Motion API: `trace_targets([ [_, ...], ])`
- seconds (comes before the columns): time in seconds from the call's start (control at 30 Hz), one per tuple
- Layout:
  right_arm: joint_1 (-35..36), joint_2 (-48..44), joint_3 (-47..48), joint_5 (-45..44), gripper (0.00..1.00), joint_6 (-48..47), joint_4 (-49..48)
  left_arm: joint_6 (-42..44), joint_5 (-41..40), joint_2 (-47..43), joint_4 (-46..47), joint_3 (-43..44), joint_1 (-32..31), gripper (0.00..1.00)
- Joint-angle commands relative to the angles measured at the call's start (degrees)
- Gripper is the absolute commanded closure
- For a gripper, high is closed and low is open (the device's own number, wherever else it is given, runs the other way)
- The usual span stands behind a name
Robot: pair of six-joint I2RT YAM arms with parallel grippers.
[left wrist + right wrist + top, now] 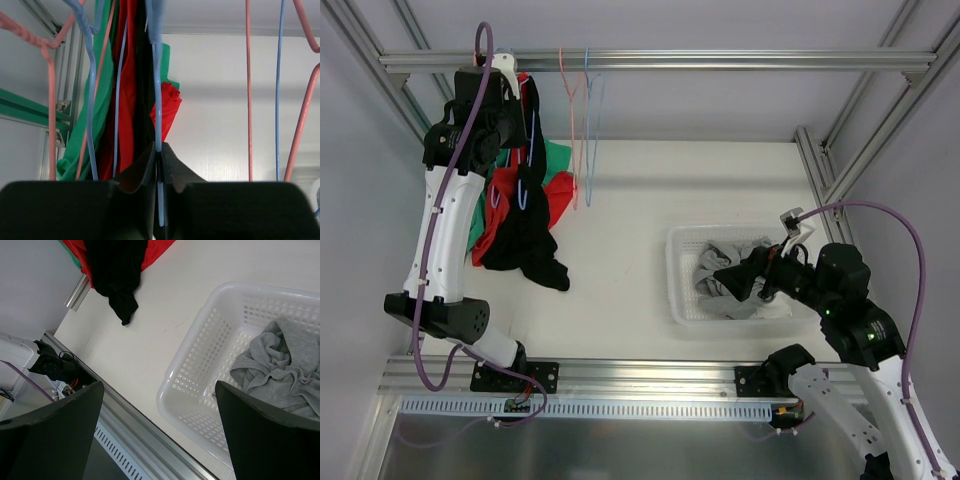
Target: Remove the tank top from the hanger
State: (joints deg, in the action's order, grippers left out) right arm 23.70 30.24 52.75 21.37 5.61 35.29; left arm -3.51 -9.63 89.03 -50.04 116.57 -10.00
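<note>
In the top view the tank top [525,240], which we take to be the black garment, hangs from the rail [720,60] at about ten o'clock of the table [620,250], its hem pooling on the surface, with a red garment [560,195] and a green garment [557,158] bunched behind it. The left gripper [158,150] is up at the rail with its jaws pinched almost together on the wire of the blue hanger [158,75]. The right gripper [159,387] is spread wide with nothing in it, poised over the white basket [675,270] at four o'clock, where a grey garment [280,365] lies crumpled. We judge the tank top light, limp and stretchy: it will sag and slide rather than hold shape, and its straps may catch on the hanger's shoulders. A strap near the top, or a fold of the body just below the hanger, looks the best place to take hold, pulling down and sideways while the hanger is steadied. Much is hard to read. The left arm hides the hook and shoulders from above, the wrist view crops the garments to strips, and we cannot tell whether black cloth is caught in the jaws with the wire, nor which hanger carries which garment. Two spare hangers [582,130] hang bare at twelve o'clock.
</note>
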Motion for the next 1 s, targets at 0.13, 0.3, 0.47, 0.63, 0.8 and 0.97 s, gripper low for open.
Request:
trace_targets([
  [0.13,-0.06,-0.45,-1.33,1.93,0.01,1.95,-3.73,-0.27,3.2,-1.66,0.64,3.66,0.6,1.0],
  [0.3,-0.15,-0.53,-1.34,2.36,0.01,2.57,-4.61,-1.41,7.68,-4.39,3.37,4.54,0.6,1.0],
  [0.47,-0.15,-0.45,-1.6,2.63,0.0,3.27,-5.41,-2.82,11.74,-6.24,5.3,4.89,0.6,1.0],
  [0.63,-0.15,-0.53,-1.69,2.89,0.0,3.53,-5.84,-4.57,12.88,-10.62,5.74,0.16,0.6,1.0],
  [0.8,-0.24,-0.27,-1.95,3.95,0.01,3.97,-6.81,-8.17,13.49,-18.53,5.74,-10.65,0.6,1.0],
  [0.97,-0.15,0.0,-1.78,6.05,0.0,4.33,-7.69,-10.81,16.38,-31.97,5.66,-25.21,0.6,1.0],
])
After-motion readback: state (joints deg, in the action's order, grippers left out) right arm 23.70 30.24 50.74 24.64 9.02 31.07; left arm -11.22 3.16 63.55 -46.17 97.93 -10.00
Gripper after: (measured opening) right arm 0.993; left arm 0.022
